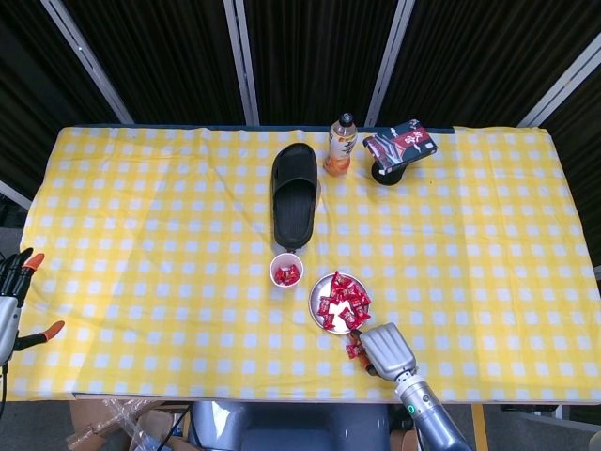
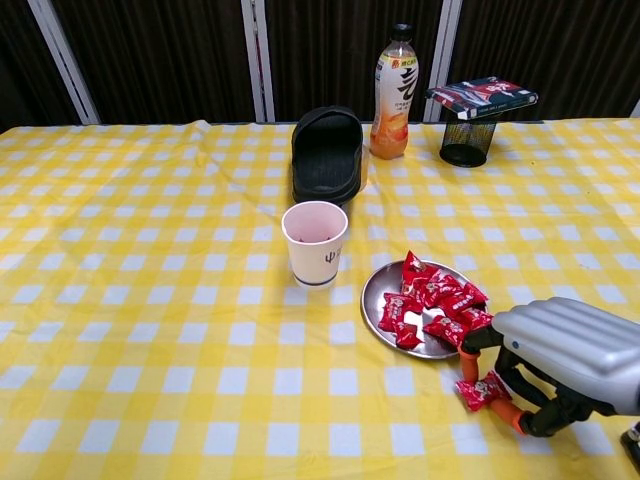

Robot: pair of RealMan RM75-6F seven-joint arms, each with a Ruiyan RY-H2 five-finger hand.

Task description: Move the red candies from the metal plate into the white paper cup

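1. Nearest of all, at the near right edge of the table, the right hand was curled down over a stray red candy lying on the cloth just near of the plate. Its orange fingertips bracketed the wrapper and seemed to pinch it, though the candy still looked to be resting on the cloth.
2. Off the near left corner, the left hand hung beside the table, fingers spread, holding nothing.
3. Just beyond the right hand sat the metal plate, with a heap of red candies spread across most of it; the nearest of them lay right beside the fingers.
4. Left of the plate and a touch farther stood the white paper cup, upright, close to the plate but apart from it. The head view showed a few red wrappers already inside.
5. Farther back, straight behind the cup, a black slipper lay lengthwise on the yellow checked tablecloth.
6. To the right of the slipper, an orange drink bottle stood upright with its cap on.
7. Farther right again, a black mesh pen holder stood with a dark red-patterned packet lying flat across its top.
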